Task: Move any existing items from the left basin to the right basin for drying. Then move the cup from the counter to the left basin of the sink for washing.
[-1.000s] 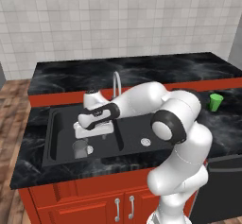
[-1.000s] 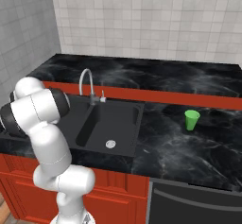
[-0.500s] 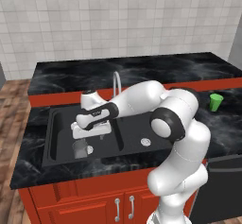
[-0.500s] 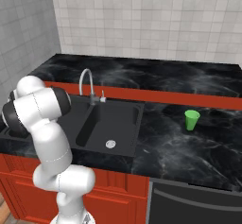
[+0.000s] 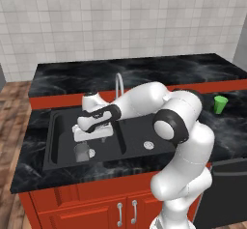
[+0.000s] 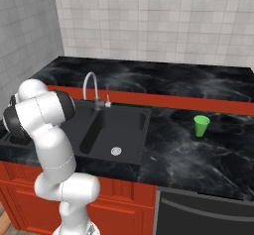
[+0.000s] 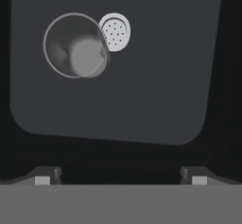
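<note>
Currently the grey tumbler point(image 7: 75, 46) stands upright on the floor of the left basin point(image 5: 60, 141), its rim overlapping the round silver drain point(image 7: 116, 31) in the hand view. Above that basin hangs the hand point(image 5: 91, 135), fingers spread wide with nothing between them, clear of the tumbler. Further out, the right basin point(image 6: 124, 130) holds its drain alone. Well to the right, the green cup point(image 6: 201, 125) stands upright on the black surface point(image 6: 198, 154).

The white arm reaches forward and left, its end effector point(image 5: 88, 135) pointing down with jaws spread wide, holding nothing.
</note>
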